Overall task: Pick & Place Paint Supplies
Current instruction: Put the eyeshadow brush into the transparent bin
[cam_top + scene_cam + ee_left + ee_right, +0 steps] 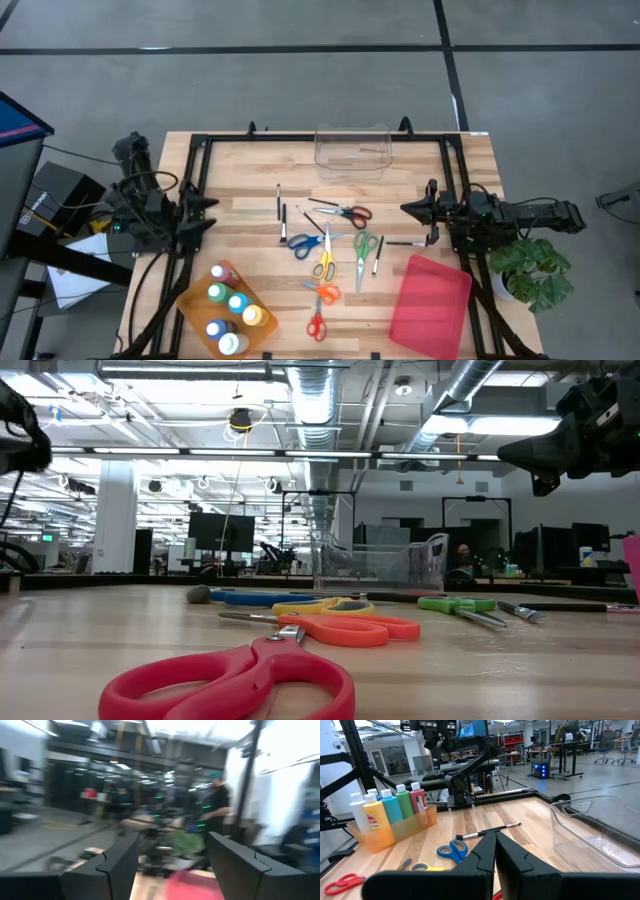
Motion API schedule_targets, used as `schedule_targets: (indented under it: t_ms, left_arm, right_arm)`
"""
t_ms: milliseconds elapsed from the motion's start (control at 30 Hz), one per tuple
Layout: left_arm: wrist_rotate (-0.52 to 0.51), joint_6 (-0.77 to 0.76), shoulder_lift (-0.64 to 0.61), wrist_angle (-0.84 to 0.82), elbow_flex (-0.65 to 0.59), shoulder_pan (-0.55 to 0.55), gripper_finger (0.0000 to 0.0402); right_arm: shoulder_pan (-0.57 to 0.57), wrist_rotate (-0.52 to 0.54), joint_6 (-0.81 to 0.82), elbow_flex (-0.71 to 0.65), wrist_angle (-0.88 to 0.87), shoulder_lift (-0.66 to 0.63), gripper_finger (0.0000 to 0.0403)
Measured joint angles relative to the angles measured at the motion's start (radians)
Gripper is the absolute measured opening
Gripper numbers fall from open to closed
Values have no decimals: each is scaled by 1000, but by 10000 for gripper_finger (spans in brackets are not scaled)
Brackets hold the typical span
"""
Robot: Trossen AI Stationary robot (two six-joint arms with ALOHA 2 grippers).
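From above, the left pincer point(208, 212) hangs at the tabletop's point(250, 175) left edge with its fingers spread and nothing between them, while the right pincer point(408, 208) sits clenched and empty at the right edge. Between the two lie the scissors: blue point(305, 244), yellow point(324, 262), green point(362, 246), orange point(326, 292) and two red pairs point(350, 213) point(316, 326), with thin dark brushes point(279, 201) among them. The orange tray point(190, 298) of paint bottles point(232, 306) lies nearer the left pincer, toward the front; a red tray point(430, 300) lies in front of the right pincer, and a clear bin point(352, 150) stands at the far edge between both. At tabletop height, a red pair point(235, 680) is cut off by the picture's edge, with orange point(345, 628), yellow point(320, 605), blue point(265, 598) and green point(455, 604) pairs behind it; only dark parts of the arms show at the upper corners, their fingers hard to make out. The left wrist view is smeared: the spread fingers point(117, 865) frame a blurred red shape and a person point(217, 800) in the room beyond. In the right wrist view the fingers point(485, 855) meet, partly hiding the blue scissors point(451, 850); past them lie a brush point(487, 832), the bottle tray point(395, 829) and the bin point(592, 832), cut off at the edge.
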Motion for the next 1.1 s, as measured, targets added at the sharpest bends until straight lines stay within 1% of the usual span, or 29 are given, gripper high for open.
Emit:
schedule_targets:
  t_ms: [100, 200, 367, 500, 633, 667, 733, 800, 900, 967, 1033, 1100]
  left_arm:
    - [-46, 48, 85, 0, 68, 78, 228]
    - [-121, 60, 180, -3, 140, 175, 228]
    - [-234, 65, 316, -90, 252, 314, 228]
    - [-243, 60, 414, -154, 337, 394, 228]
    - [-227, 57, 476, -207, 417, 434, 228]
    - [-200, 57, 488, -220, 432, 444, 228]
    - [-105, 50, 499, -253, 458, 463, 228]
    - [50, -5, 500, -302, 482, 490, 228]
    - [300, -171, 501, -444, 526, 568, 228]
    - [441, -296, 504, -556, 551, 644, 228]
    - [552, -404, 521, -645, 567, 735, 228]
    - [630, -483, 545, -716, 571, 815, 228]
  right_arm:
    - [0, 0, 0, 0, 0, 0, 8]
    - [0, 0, 0, 0, 0, 0, 8]
    - [0, 0, 0, 0, 0, 0, 8]
    - [0, 0, 0, 0, 0, 0, 8]
    - [0, 0, 0, 0, 0, 0, 8]
    - [0, 0, 0, 0, 0, 0, 8]
    - [0, 0, 0, 0, 0, 0, 8]
    - [0, 0, 0, 0, 0, 0, 8]
    - [1, 0, 0, 0, 0, 0, 8]
    - [1, 0, 0, 0, 0, 0, 8]
    - [1, 0, 0, 0, 0, 0, 8]
    - [1, 0, 0, 0, 0, 0, 8]
